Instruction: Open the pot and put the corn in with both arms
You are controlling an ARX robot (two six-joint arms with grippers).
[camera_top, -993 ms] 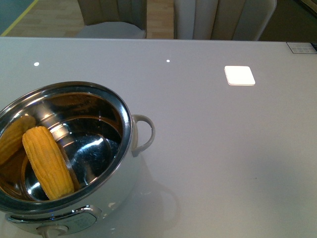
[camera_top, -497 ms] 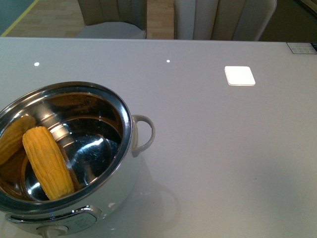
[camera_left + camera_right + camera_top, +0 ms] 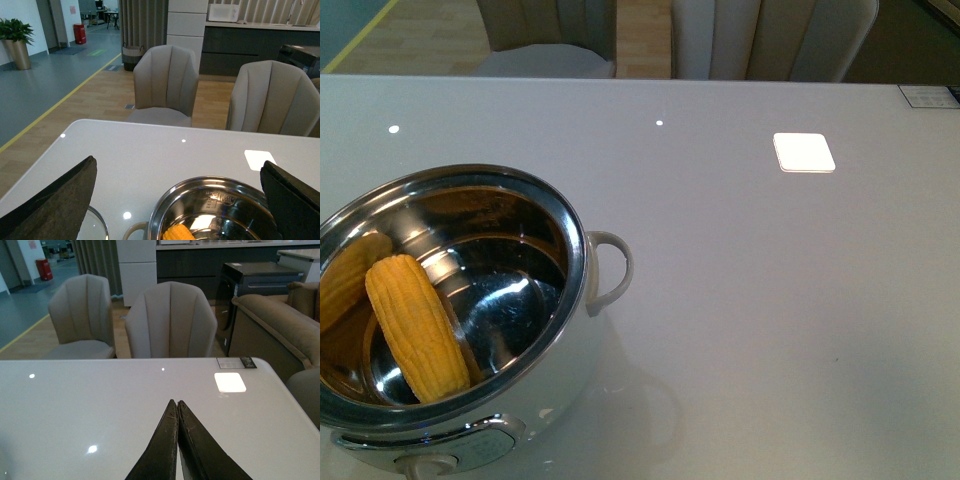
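The pot [image 3: 576, 262] stands lidless at the table's front left, its steel inside shining. One yellow corn [image 3: 417, 326] cob lies slanted inside it, mirrored on the pot's wall. A white loop handle [image 3: 613, 268] sticks out to the right. Neither arm shows in the front view. In the left wrist view my left gripper [image 3: 178, 161] is open and empty above the pot [image 3: 200, 183], with the corn [image 3: 179, 233] below it. The rim of a glass lid [image 3: 98, 223] lies on the table beside the pot. My right gripper [image 3: 177, 402] is shut on nothing over bare table.
A white square patch [image 3: 804, 152] lies on the grey table at the far right. A small label [image 3: 928, 96] sits at the far right corner. Padded chairs [image 3: 545, 30] stand behind the table's far edge.
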